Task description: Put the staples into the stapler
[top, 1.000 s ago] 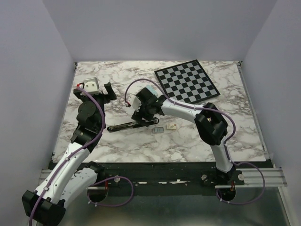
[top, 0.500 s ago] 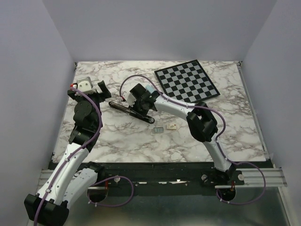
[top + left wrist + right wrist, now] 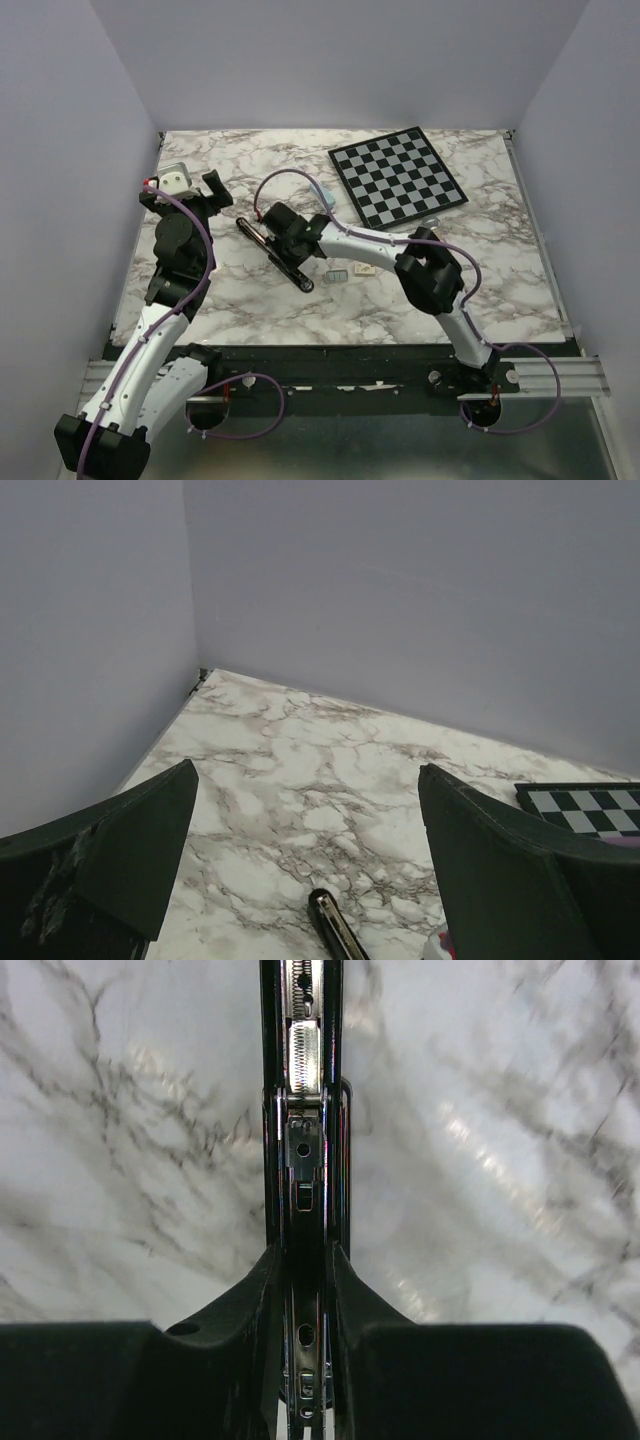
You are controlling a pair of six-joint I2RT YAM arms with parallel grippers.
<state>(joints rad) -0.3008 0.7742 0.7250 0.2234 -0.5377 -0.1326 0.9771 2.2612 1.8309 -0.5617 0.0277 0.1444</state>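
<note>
The right claw (image 3: 303, 1280) clamps the black stapler (image 3: 297, 276) lying slantwise on the marble bench (image 3: 480, 280), staples (image 3: 337, 275) and a cream box (image 3: 364, 268) just beside it, a checkerboard (image 3: 398, 177) beyond, the left claw (image 3: 308, 820) spread wide nearby.

Top cam overhead-rear; L wrist fwd, R wrist close-down; stapler (image 3: 293, 273) shared.

No text, brand or number you can read in any view. The stapler (image 3: 303, 1150), seen close: nothing legible. The small cream box (image 3: 364, 268), mid-table: too small to read.
</note>
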